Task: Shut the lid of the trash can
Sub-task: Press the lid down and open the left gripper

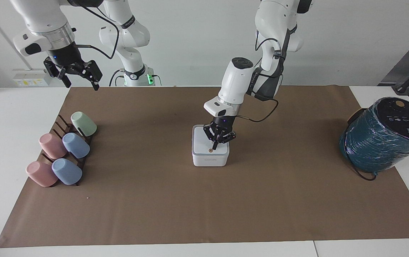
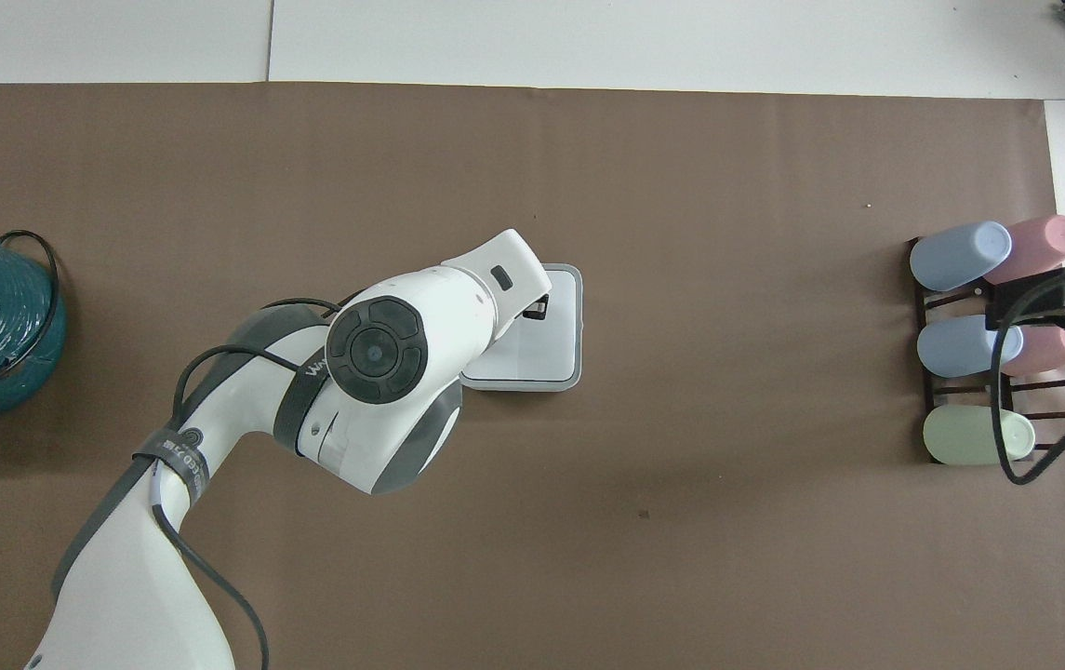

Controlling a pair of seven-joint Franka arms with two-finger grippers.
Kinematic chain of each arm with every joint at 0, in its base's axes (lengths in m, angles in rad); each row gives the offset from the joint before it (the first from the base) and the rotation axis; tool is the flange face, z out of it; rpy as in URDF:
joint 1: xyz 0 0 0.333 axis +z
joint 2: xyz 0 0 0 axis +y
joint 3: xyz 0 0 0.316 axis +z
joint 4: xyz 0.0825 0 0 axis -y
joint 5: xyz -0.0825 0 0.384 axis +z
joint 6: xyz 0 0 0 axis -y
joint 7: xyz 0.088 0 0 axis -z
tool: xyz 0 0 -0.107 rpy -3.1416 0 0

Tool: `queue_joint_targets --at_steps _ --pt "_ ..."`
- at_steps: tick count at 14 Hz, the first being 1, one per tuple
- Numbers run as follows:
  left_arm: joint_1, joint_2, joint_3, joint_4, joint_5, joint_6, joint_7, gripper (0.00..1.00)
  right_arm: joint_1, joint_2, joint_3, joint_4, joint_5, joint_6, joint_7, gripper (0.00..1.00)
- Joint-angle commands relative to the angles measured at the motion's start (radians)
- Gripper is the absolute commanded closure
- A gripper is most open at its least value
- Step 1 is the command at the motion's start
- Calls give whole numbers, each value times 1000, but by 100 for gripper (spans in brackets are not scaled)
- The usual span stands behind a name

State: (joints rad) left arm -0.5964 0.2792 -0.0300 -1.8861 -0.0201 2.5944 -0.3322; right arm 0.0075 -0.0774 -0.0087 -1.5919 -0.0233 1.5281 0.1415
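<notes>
The trash can [image 1: 210,159] is a small white square box in the middle of the brown mat. Its lid [image 1: 203,142] lies flat on top, with the orange dot [image 1: 210,150] showing. My left gripper [image 1: 214,145] points down onto the lid just beside the dot, fingers together, holding nothing. In the overhead view the left arm covers much of the trash can [image 2: 565,380] and the lid [image 2: 558,326], and hides the gripper's tips. My right gripper [image 1: 80,85] is open and empty; it waits high over the mat's edge at the right arm's end.
A dark rack [image 1: 61,125] with several pastel cups [image 1: 75,145] stands toward the right arm's end. A large teal-wrapped cylinder [image 1: 383,139] with a black top and a cable sits at the left arm's end.
</notes>
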Motion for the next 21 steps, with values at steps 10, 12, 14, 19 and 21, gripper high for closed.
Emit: queue_joint_targets --at_steps 10,12,14,19,21 --pt "-2 11 -2 78 9 -111 -18 100 -1 -15 -1 -8 20 -13 -20 0" --pt "1 -29 1 75 9 -164 -18 100 -1 -15 -1 -8 20 -13 -20 0" --pt "9 -66 4 71 9 -226 -16 100 -1 -15 -1 -8 20 -13 -20 0" --pt "99 -139 4 67 11 -405 4 94 -1 -15 -1 -8 20 -13 -20 0" --pt "159 -178 4 64 11 -469 65 46 -1 -15 -1 -8 20 -14 -22 0"
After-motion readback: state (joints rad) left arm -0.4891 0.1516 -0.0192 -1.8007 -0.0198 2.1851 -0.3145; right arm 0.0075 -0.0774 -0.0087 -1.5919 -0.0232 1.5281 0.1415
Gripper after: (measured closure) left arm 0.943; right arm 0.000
